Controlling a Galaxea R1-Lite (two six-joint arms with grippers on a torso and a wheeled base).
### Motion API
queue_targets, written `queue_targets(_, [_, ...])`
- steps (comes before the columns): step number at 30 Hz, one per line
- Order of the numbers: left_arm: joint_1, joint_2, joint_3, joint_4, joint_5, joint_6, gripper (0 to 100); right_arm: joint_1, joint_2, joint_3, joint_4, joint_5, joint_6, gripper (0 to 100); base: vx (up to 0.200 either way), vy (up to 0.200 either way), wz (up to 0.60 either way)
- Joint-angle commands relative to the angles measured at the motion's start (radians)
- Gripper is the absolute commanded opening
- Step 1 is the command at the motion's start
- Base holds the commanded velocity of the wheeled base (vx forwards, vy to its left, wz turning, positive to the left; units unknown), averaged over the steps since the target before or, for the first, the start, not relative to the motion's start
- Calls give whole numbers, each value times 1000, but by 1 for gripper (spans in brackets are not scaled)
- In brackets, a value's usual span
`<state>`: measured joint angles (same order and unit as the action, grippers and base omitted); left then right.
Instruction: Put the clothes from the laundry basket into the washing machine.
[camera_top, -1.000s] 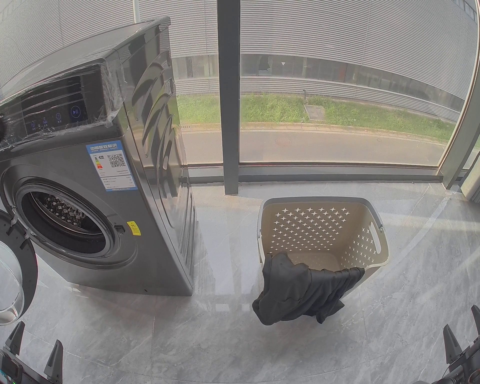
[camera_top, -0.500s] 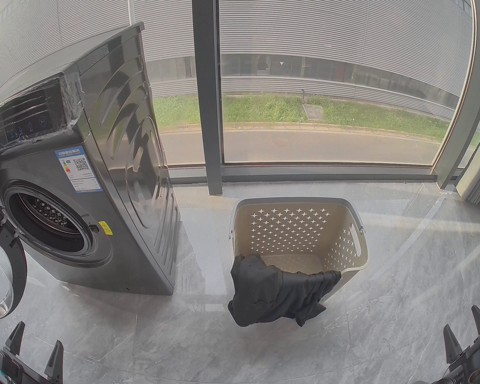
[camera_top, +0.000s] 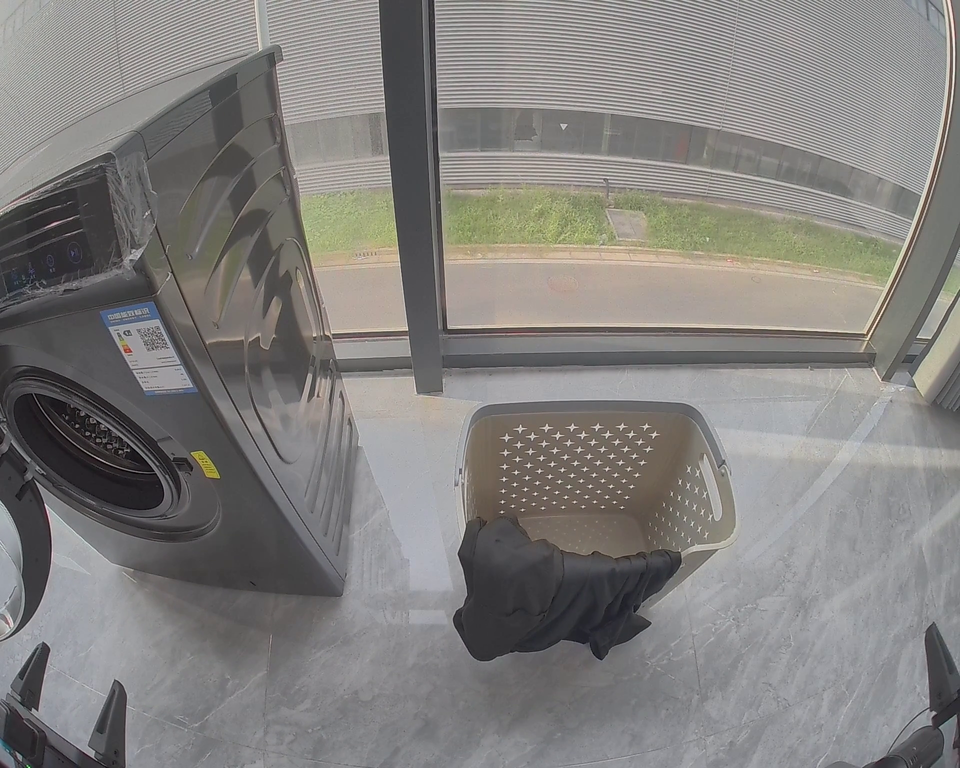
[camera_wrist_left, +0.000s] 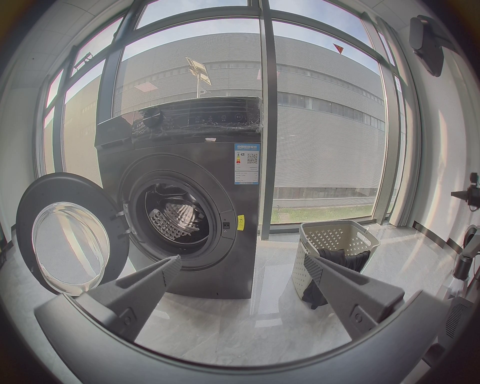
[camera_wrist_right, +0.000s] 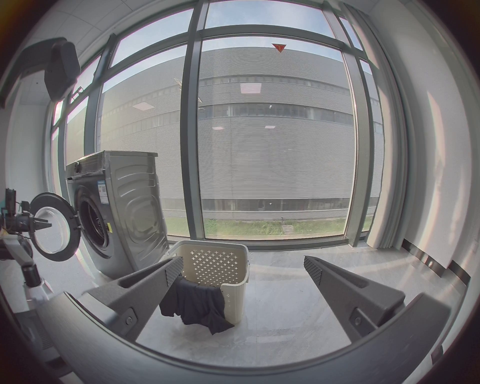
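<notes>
Beige star-perforated basket (camera_top: 600, 470); black garment (camera_top: 550, 595)

Large glossy tiles of pale grey marble pattern cover the floor (camera_top: 560, 700), which runs up to a floor-to-ceiling window (camera_top: 650, 150) in dark grey frames. A thick upright post (camera_top: 410, 200) divides the glass, and a low dark sill (camera_top: 640, 348) lines its foot. Outside lie a paved road (camera_top: 620, 292), a strip of grass (camera_top: 560, 215) and a long building (camera_top: 700, 80) clad in ribbed grey panels. Daylight gleams on the tiles. On the right stands a plain white wall (camera_wrist_right: 435, 165) with a dark skirting (camera_wrist_right: 437, 262).
</notes>
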<state>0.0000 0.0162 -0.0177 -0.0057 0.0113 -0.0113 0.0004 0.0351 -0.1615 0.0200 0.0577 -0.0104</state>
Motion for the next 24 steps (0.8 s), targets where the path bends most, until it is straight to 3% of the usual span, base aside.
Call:
queue_targets(1, [0, -16, 16, 0, -1, 1, 100, 15, 126, -66, 57, 57, 0, 100, 0, 0, 0])
queue_targets(8, [0, -16, 16, 0, -1, -3, 100, 12, 97, 22, 57, 60, -3, 100, 0, -143, 0])
queue_targets(15, [0, -16, 16, 0, -1, 1, 100, 13, 131, 2, 57, 70, 1, 100, 0, -29, 0])
queue_targets(23, [0, -16, 16, 0, -2, 2, 100, 20, 548, -105, 18, 162, 6, 100, 0, 0, 0])
queue_targets(24, [0, -16, 16, 0, -2, 1, 100, 38, 678, -130, -35, 200, 0, 100, 0, 0, 0])
